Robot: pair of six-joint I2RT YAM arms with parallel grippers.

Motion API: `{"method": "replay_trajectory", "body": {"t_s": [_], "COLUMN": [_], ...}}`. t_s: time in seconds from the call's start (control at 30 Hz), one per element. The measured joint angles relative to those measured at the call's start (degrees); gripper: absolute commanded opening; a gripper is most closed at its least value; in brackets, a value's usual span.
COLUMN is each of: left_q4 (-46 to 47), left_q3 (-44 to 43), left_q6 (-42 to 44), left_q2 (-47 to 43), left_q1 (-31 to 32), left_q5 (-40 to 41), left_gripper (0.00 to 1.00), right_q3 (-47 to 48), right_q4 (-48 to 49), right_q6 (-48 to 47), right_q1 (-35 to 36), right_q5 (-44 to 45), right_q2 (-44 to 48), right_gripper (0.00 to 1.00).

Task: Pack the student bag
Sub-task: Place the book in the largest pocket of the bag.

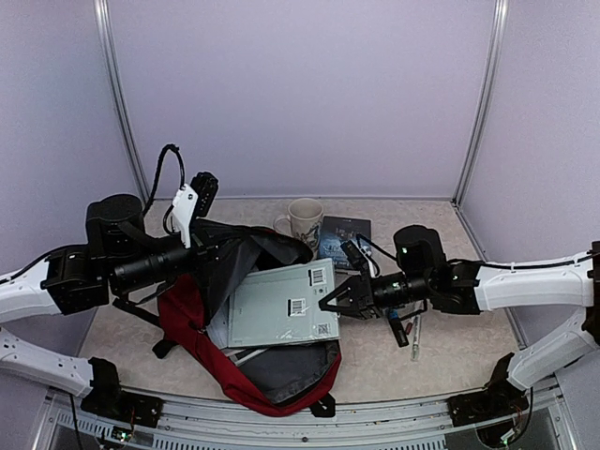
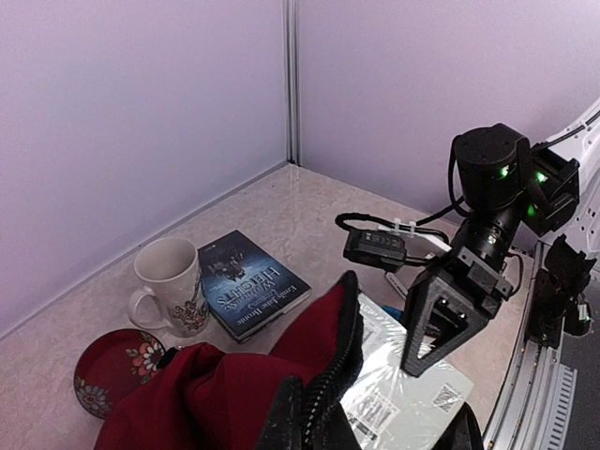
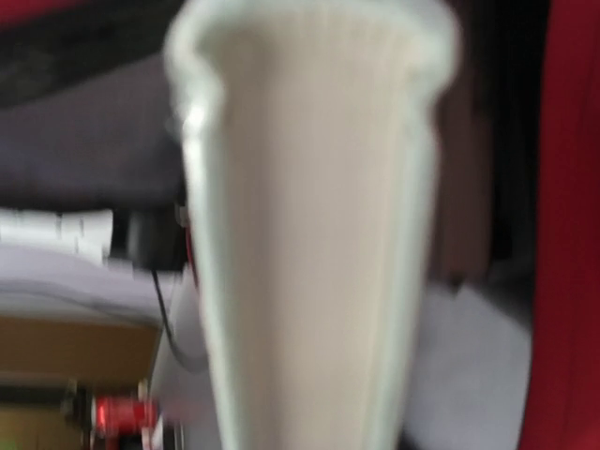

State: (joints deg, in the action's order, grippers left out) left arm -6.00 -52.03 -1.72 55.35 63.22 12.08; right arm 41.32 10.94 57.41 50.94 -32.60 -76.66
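Note:
The dark-red student bag (image 1: pixel 192 323) lies open at the table's middle left, grey lining up. My left gripper (image 1: pixel 223 251) is shut on its zippered rim (image 2: pixel 336 361) and holds that edge lifted. A pale-green, plastic-wrapped book (image 1: pixel 281 305) slants into the bag's opening, its right edge held up. My right gripper (image 1: pixel 335 300) is shut on the book's right edge. The right wrist view is filled by the blurred page edge of this book (image 3: pixel 309 234), with red bag fabric (image 3: pixel 572 225) at the right.
A white patterned mug (image 1: pixel 305 220) and a dark-blue paperback (image 1: pixel 344 236) stand behind the bag. A red floral dish (image 2: pixel 112 367) lies beside the mug. Pens (image 1: pixel 405 330) lie under the right arm. Walls close in the back and sides.

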Motion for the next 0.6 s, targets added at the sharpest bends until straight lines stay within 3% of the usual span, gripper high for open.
{"method": "replay_trajectory", "body": {"t_s": [0.47, 0.6], "left_q4": [6.5, 8.0], "left_q3": [1.1, 1.0], "left_q6": [-4.5, -5.5], "left_q2": [2.7, 4.1], "left_q1": [1.0, 1.0], "left_q5": [-1.0, 0.8], "left_gripper": [0.0, 0.0], "right_q3": [16.4, 21.0], "right_q4": [6.5, 8.3], "right_q6": [2.5, 3.0], "right_q1": [0.9, 1.4], "right_q5": [11.1, 11.5], "right_q2": [-17.4, -23.5], "right_gripper": [0.0, 0.13]}}
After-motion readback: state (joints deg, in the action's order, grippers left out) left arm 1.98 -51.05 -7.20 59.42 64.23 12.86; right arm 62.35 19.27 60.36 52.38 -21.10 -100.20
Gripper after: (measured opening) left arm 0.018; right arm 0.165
